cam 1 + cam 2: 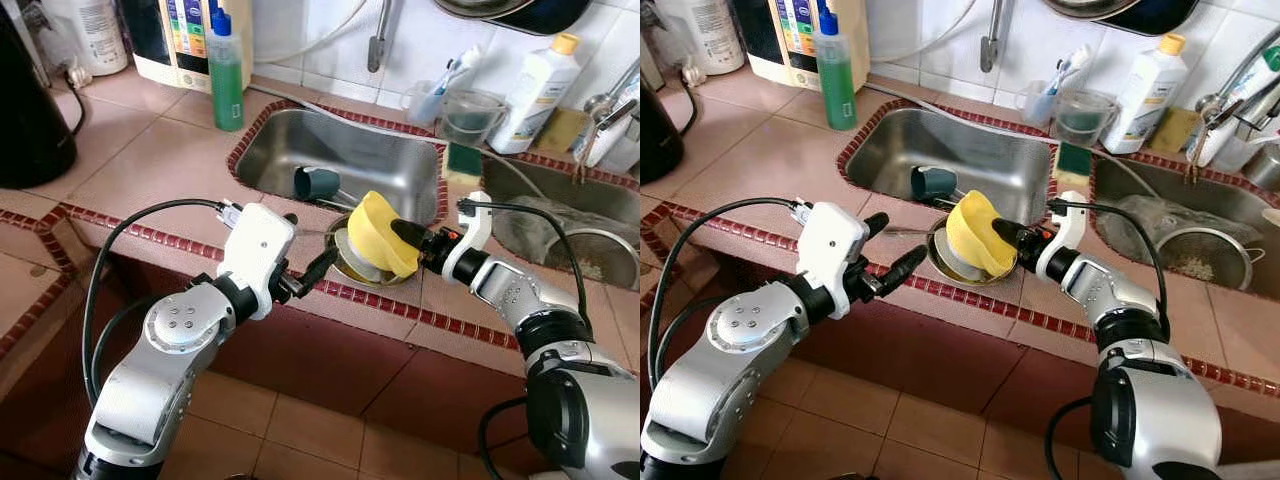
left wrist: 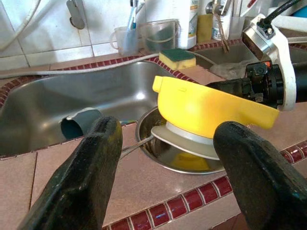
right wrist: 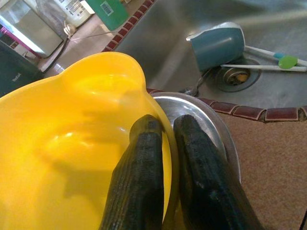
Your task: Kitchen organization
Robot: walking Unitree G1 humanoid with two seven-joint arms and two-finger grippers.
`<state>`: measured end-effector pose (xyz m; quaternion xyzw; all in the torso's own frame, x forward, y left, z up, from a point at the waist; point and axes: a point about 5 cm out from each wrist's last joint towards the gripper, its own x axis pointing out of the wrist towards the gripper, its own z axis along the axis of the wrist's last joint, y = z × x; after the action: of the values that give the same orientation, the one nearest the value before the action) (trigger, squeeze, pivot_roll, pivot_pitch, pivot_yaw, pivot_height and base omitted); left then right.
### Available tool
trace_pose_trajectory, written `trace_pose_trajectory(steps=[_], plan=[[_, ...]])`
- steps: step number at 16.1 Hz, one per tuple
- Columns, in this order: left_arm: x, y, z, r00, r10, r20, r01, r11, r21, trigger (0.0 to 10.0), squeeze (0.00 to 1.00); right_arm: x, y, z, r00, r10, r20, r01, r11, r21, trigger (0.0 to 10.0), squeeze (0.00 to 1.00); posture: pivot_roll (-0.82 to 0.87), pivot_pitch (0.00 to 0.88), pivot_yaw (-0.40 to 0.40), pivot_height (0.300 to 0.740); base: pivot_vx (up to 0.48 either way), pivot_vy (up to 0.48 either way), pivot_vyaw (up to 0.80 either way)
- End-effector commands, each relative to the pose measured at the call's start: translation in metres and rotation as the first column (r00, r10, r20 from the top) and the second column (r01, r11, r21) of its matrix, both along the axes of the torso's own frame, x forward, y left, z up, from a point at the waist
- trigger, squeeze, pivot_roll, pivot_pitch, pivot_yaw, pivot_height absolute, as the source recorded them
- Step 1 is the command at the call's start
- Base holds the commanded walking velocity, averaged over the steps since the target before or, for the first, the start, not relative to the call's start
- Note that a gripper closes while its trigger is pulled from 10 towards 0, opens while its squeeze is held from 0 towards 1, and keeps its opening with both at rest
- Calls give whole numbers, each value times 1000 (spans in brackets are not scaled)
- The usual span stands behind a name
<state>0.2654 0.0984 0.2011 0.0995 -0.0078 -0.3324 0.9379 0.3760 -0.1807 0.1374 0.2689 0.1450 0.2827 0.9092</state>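
Observation:
A yellow plastic bowl [image 1: 378,232] is held tilted above a steel bowl [image 1: 345,262] that rests on the tiled counter edge in front of the sink. My right gripper [image 1: 405,235] is shut on the yellow bowl's rim, one finger inside and one outside [image 3: 158,143]. Under the yellow bowl is its pale round base. My left gripper [image 1: 322,264] stands open just left of the steel bowl, with nothing between its fingers [image 2: 91,163]. A teal cup [image 1: 316,183] lies on its side in the sink.
The steel sink basin [image 1: 300,140] has toothbrushes by its drain. A green bottle [image 1: 226,75] stands at its back left, a sponge [image 1: 462,160], a clear jug [image 1: 470,115] and a white bottle [image 1: 535,90] at the back right. A second basin holds a strainer [image 1: 600,255].

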Motion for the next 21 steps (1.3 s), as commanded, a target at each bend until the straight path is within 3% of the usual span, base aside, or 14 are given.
trace_pose_trajectory(steps=[1, 2, 3, 4, 8, 12, 16, 19, 21], plan=[[-1, -3, 7, 999, -24, 25, 25, 1000, -9, 10000, 0, 4, -6, 9, 999, -29, 23, 29, 1000, 12, 0, 0, 43, 69, -102, 740, 0, 0, 0], [-1, -3, 7, 999, -25, 26, 25, 1000, -10, 10000, 0, 3, -7, 8, 999, -29, 22, 29, 1000, 11, 39, 0, 42, 71, -102, 740, 0, 0, 0], [-1, -2, 7, 999, -24, 26, 25, 1000, -9, 10000, 0, 3, -7, 7, 999, -27, 17, 27, 1000, 9, 3216, 0, 42, 72, -101, 740, 0, 0, 0], [0, -2, 8, 999, -25, 27, 25, 1000, -9, 10000, 0, 2, -7, 7, 1000, -26, 6, 25, 1000, 17, 10000, 0, 41, 73, -101, 740, 0, 0, 0], [1, -1, 9, 999, -21, 30, 21, 1000, -10, 10000, 0, 4, -5, 17, 999, -3, 33, -1, 995, 98, 10000, 0, 42, 80, -99, 740, 0, 0, 0], [2, 1, 10, 999, -16, 32, 16, 1000, -8, 10000, 0, 10, -8, 43, 991, -19, 130, -4, 984, 176, 10000, 0, 40, 80, -91, 740, 0, 0, 0], [7, 2, 11, 999, -8, 36, 8, 1000, -15, 10000, 0, 13, -12, 51, 982, -62, 179, 30, 984, 176, 10000, 0, 38, 76, -88, 740, 0, 0, 0], [25, 17, 9, 995, 99, 34, -98, 994, -38, 10000, 0, 13, -20, 65, 925, -199, 324, 162, 977, 137, 10000, 0, 42, 64, -90, 740, 0, 0, 0], [38, 27, 12, 985, 157, 69, -155, 987, -33, 10000, 0, 10, -28, 76, 875, -270, 401, 216, 961, 175, 10000, 0, 38, 58, -88, 740, 0, 0, 0]])
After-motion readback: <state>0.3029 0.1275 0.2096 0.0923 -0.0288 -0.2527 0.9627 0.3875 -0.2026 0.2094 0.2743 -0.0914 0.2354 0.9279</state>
